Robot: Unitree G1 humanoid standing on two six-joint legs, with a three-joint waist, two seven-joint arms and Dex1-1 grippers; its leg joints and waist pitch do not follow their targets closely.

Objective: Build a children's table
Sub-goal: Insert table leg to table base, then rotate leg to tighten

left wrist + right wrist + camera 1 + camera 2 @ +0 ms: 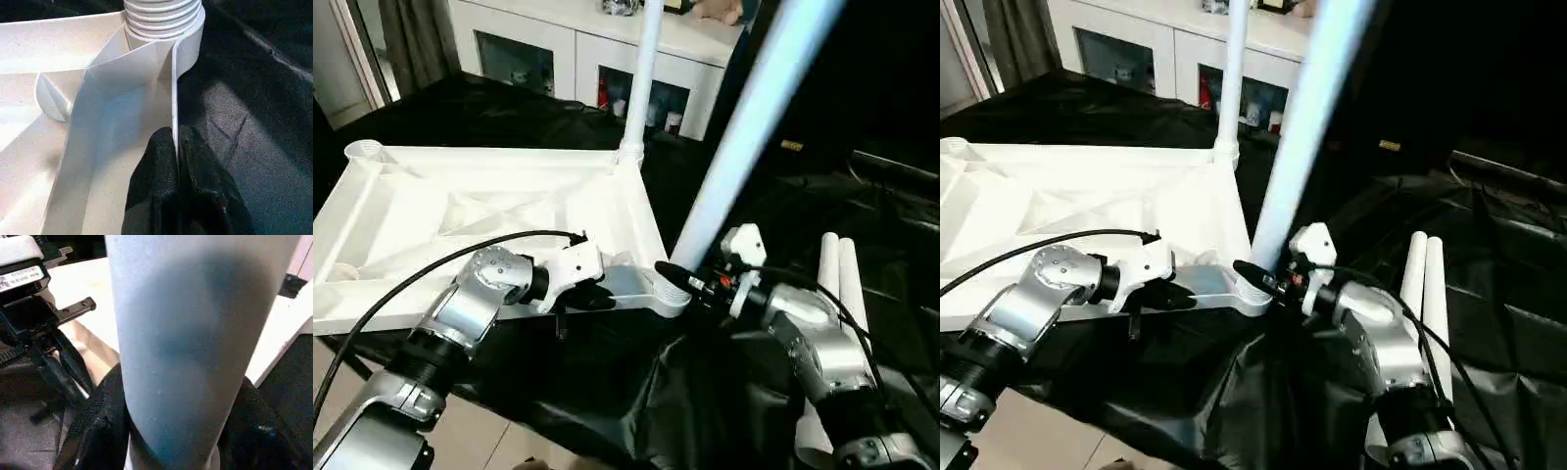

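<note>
the white plastic table top (460,211) lies upside down on the black-draped counter (489,108), ribbed underside up, and i take it as my landmark. at its far corner one leg (641,78) stands upright in its socket. my left pincer (597,294) is clamped on the thin near rim of the top, just beside the near corner socket (164,19); the two black fingers (156,196) pinch the wall from either side with almost no gap. my right pincer (680,279) sits at that same near corner, its fingers (98,426) wrapped around the lower end of a second leg (744,137), which rises tilted away from the top towards the far right. its foot is right at the ribbed socket, but i cannot tell whether it is seated. two more legs (837,284) lie side by side on the counter, off to the right of the top, beyond my right forearm. behind the top stands a white cabinet (568,49) with glass doors.
</note>
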